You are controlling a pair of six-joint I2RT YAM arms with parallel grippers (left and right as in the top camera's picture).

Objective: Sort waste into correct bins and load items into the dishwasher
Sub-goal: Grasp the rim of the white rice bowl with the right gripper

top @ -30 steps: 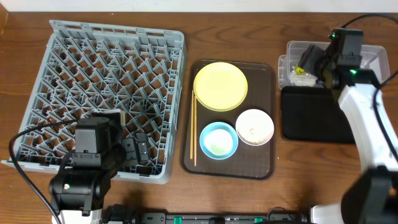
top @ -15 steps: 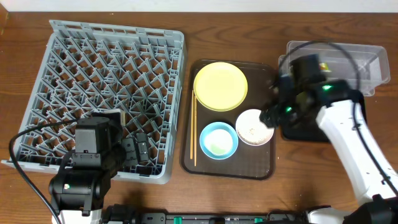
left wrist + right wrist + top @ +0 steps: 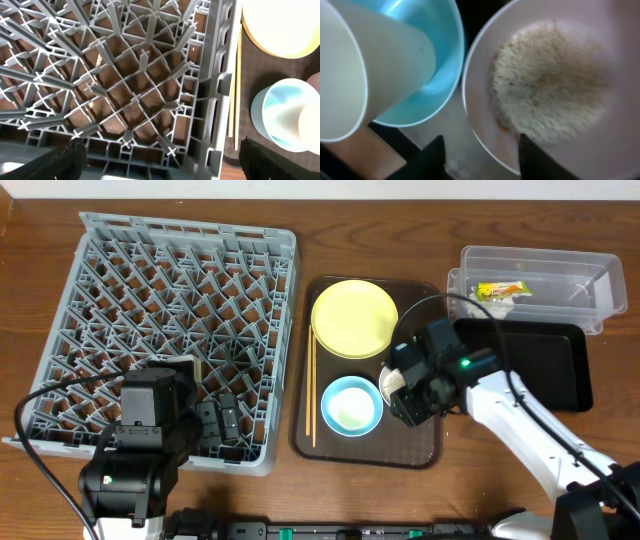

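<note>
The right gripper hangs low over the brown tray at the middle of the table, its 2 fingers part-way apart and astride the rim of the white bowl. 1 finger is outside the rim, with bare tray showing in the gap, and the other is above the inside, so nothing is clamped. Rice grains cover the bowl's bottom. The blue bowl sits just beside it, toward the tray's near left corner. The yellow plate fills the tray's far end, and 2 chopsticks lie along its left edge.

The left gripper, fingers spread wide and holding nothing, hovers over the near right corner of the grey rack, which takes up the table's left side.

At the table's far right corner, the clear tub holds the snack wrapper. The black tray lies just in front of it.
</note>
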